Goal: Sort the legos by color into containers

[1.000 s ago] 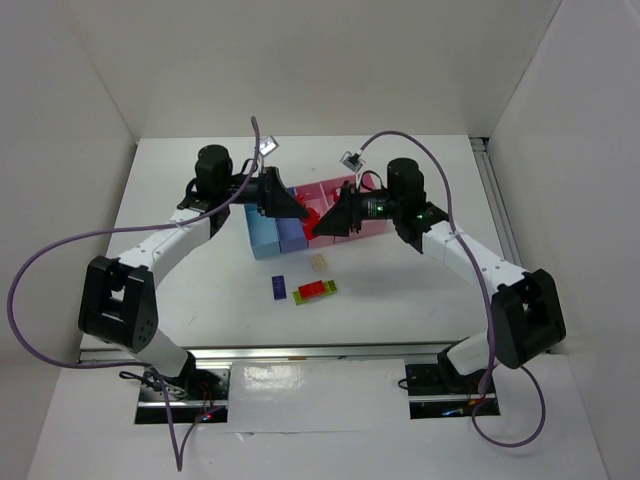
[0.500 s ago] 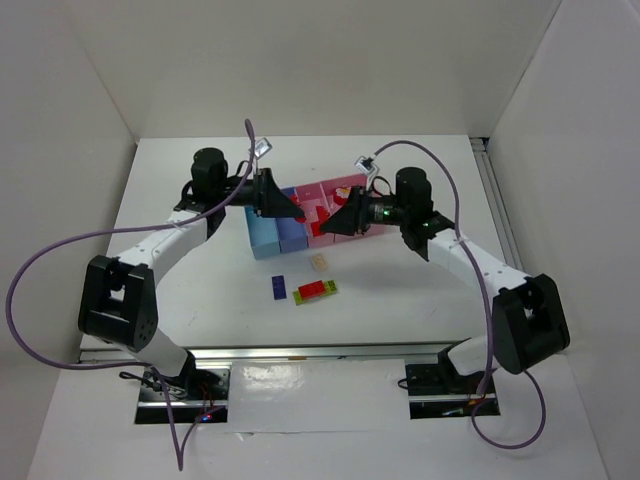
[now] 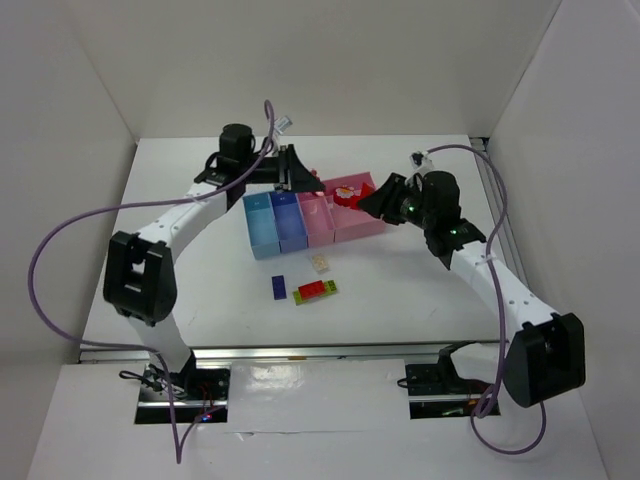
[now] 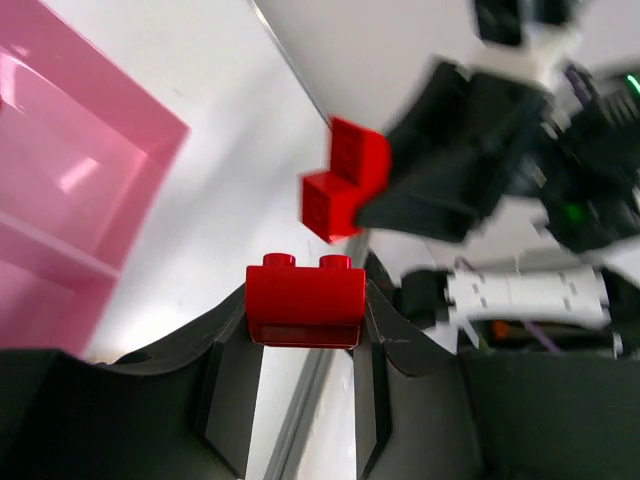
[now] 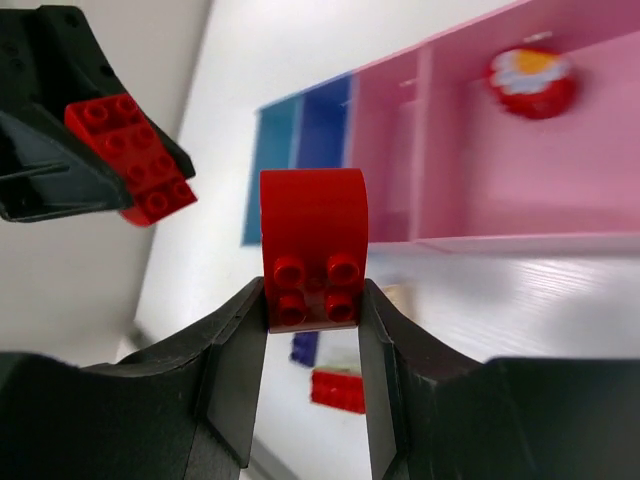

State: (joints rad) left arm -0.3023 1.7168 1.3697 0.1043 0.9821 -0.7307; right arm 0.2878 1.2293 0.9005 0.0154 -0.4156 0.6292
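Observation:
My left gripper [image 4: 305, 305] is shut on a small red lego [image 4: 305, 292]; in the top view it hangs over the back edge of the containers [image 3: 262, 235]. My right gripper [image 5: 313, 300] is shut on a chunkier, stepped red lego [image 5: 313, 230] and sits above the wider pink tray [image 3: 368, 222] in the top view. Each wrist view shows the other gripper's brick a short way off: the stepped one [image 4: 345, 180] and the small one [image 5: 130, 160]. On the table in front of the trays lie a purple lego [image 3: 279, 287], a red lego stacked on a lime green one [image 3: 315, 291], and a beige lego [image 3: 320, 262].
The four joined trays run light blue [image 3: 262, 222], darker blue [image 3: 292, 220], pink [image 3: 320, 218], then wider pink. A round red, white and orange item [image 5: 530, 80] lies in the wider pink tray. White walls close in the table on three sides.
The two grippers, close together over the trays a second ago, have drawn apart, each with a red lego. The right jaws have closed further. Both arms moved toward the back.

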